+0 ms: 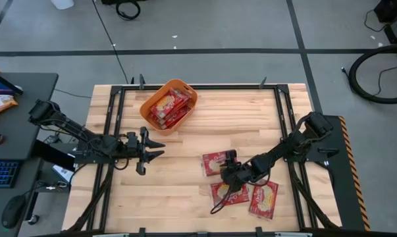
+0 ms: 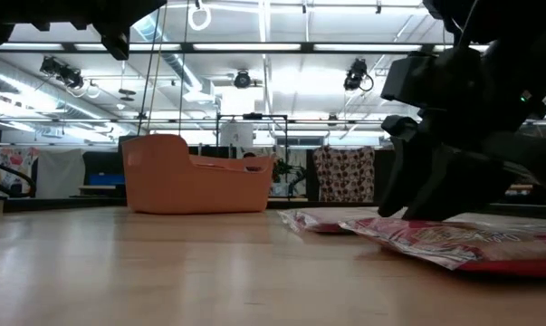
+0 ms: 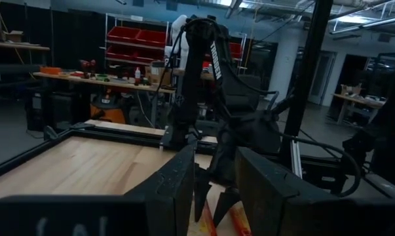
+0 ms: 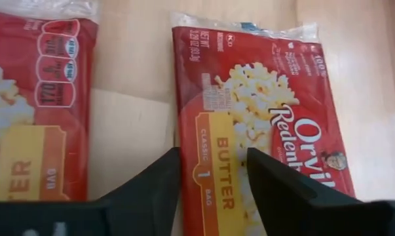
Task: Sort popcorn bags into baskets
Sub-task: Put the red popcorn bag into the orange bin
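The right gripper is lowered at lower centre of the high view, its fingers parted over one popcorn bag lying flat on the counter (nothing is grasped). Two more bags lie beside it. The left gripper is held at centre left, fingers spread. The orange basket, at upper centre, holds several bags.

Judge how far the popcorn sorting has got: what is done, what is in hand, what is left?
Done: several popcorn bags already lie in the orange basket. In hand: the right hand is low and open over the bag nearest the basket of the three bags on the table, nothing gripped yet. The left hand waits open, empty. Left: those three bags.
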`<move>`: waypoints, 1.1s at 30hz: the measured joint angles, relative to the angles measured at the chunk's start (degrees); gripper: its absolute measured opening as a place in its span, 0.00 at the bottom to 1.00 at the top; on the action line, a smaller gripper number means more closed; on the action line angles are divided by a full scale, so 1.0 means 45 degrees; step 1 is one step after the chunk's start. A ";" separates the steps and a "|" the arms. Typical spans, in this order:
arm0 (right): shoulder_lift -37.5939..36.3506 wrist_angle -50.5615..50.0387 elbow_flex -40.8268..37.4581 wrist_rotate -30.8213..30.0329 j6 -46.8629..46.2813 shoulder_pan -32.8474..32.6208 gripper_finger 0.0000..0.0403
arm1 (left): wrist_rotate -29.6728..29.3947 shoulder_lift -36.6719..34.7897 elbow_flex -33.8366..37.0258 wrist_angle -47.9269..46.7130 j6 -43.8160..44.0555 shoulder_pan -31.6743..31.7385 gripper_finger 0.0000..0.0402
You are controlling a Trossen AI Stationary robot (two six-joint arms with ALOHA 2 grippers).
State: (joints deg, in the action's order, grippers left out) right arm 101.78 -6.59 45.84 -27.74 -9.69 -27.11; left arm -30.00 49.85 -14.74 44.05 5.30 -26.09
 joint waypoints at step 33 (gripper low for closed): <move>0.0068 -0.1720 0.3528 -0.2983 0.5905 0.0715 0.01 | 0.0005 0.0001 -0.0005 0.0233 0.0108 0.0000 0.29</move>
State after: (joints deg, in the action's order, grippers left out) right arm 102.08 -14.33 61.72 -41.16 16.88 -23.89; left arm -29.98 49.86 -14.76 45.10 5.79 -26.09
